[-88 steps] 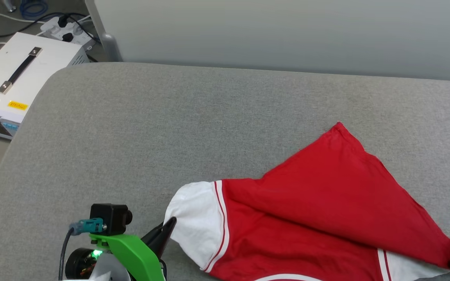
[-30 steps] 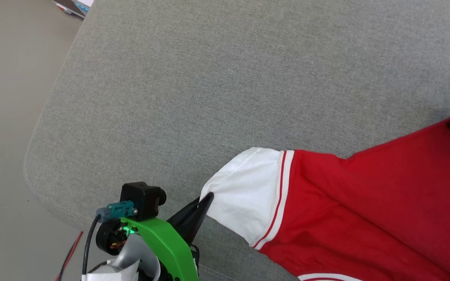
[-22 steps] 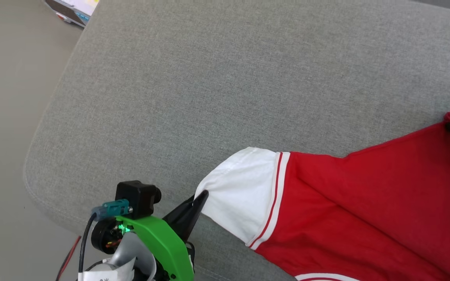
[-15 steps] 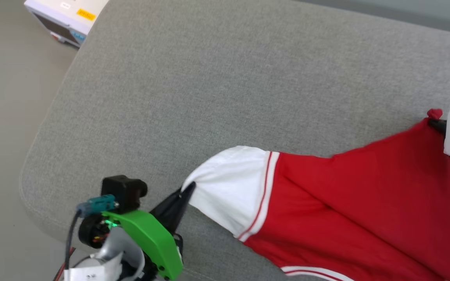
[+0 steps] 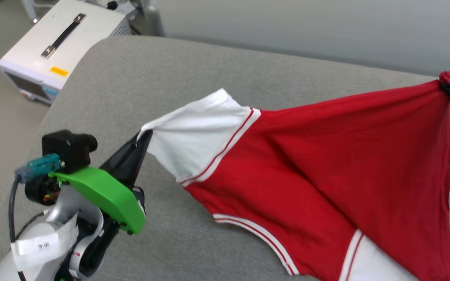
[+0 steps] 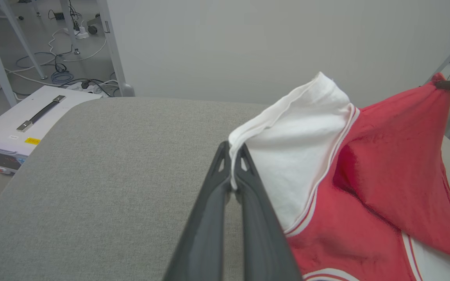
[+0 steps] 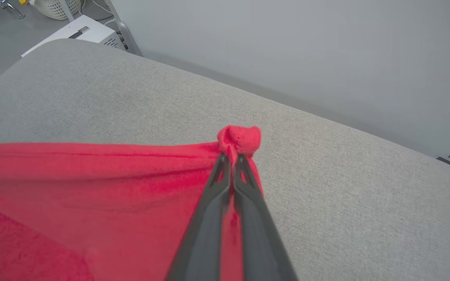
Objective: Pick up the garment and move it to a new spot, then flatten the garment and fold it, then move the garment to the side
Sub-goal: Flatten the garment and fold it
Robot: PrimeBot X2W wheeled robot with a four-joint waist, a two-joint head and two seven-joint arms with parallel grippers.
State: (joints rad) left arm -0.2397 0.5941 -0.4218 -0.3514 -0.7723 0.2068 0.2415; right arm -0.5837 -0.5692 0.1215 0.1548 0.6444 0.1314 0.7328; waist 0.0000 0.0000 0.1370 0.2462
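Observation:
The garment [image 5: 318, 156], a red shirt with white sleeves and striped trim, hangs stretched above the grey cushion between both grippers. My left gripper [image 5: 143, 134] is shut on the hem of a white sleeve [image 6: 287, 144], pinched at the fingertips in the left wrist view. At the far right of the head view my right gripper [image 5: 445, 86] is shut on a bunched red corner [image 7: 239, 139] of the garment. The cloth sags in folds toward the lower right. Its lettering is hidden.
The grey padded surface [image 5: 170, 70] spreads under and behind the shirt. A white box with a black handle [image 5: 59, 39] stands on the floor past its far left corner, with cables [image 6: 65, 66] and table legs beyond. A pale wall [image 5: 307, 27] runs along the back.
My right gripper has shut on the red corner. Both grippers have lifted, raising the shirt off the surface and stretching it out. The head camera has tilted up, bringing the white box and wall into view.

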